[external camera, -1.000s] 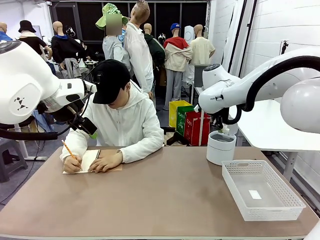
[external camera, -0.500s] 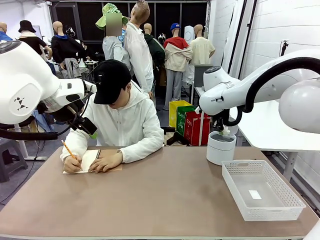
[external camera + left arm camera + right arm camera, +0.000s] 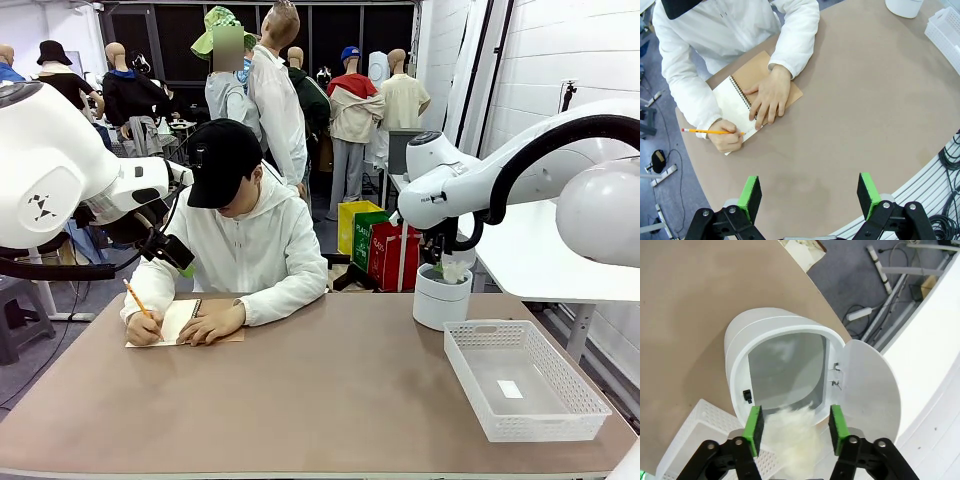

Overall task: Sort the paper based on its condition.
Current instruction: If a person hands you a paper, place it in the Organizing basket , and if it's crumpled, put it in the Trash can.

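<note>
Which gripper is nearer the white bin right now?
Right. The right gripper sits directly above the open white bin, crumpled paper between its jaws. The left gripper hovers open over the table near the person's notebook, far from the bin.

Brown table (image 3: 300,400); white block wall (image 3: 560,50) right; grey floor (image 3: 70,330).

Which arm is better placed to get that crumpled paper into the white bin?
Right. The right gripper hangs directly over the open bin, with the crumpled paper between its parted jaws. The left gripper is open over the table by the person's notebook.
</note>
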`<state>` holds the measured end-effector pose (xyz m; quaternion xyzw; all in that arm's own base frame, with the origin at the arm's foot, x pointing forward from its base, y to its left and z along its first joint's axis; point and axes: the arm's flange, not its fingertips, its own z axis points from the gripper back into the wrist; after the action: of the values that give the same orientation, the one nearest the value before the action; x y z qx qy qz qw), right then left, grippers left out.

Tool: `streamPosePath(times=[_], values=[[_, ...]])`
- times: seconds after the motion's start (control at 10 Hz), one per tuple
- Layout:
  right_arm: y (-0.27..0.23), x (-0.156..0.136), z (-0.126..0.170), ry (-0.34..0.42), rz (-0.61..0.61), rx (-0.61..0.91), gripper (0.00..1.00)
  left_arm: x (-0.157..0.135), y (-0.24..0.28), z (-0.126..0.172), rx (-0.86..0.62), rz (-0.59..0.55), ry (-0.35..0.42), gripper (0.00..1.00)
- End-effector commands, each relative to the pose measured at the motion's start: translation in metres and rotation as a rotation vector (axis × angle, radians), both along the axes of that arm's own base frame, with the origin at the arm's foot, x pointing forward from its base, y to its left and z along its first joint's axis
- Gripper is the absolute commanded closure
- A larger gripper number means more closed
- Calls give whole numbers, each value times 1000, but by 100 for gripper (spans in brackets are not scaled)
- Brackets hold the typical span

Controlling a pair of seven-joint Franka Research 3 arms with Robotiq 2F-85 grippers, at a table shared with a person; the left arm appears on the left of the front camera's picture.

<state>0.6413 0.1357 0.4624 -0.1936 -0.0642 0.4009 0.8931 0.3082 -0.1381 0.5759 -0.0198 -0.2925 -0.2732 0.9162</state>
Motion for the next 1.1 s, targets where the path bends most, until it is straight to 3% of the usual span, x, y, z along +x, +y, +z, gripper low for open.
streamPosePath(times=[0.0,0.3,0.7,0.8,1.0], values=[[1,9,-3,-11,-15,27,0,0,1,0,-1,0,1,0],[4,9,-1,-16,-13,28,0,0,1,0,-1,0,1,0],[21,-6,13,32,-9,42,0,0,1,0,-1,0,1,0],[13,-1,2,-5,14,17,0,0,1,0,-1,0,1,0],[13,-1,2,-5,14,17,0,0,1,0,-1,0,1,0]])
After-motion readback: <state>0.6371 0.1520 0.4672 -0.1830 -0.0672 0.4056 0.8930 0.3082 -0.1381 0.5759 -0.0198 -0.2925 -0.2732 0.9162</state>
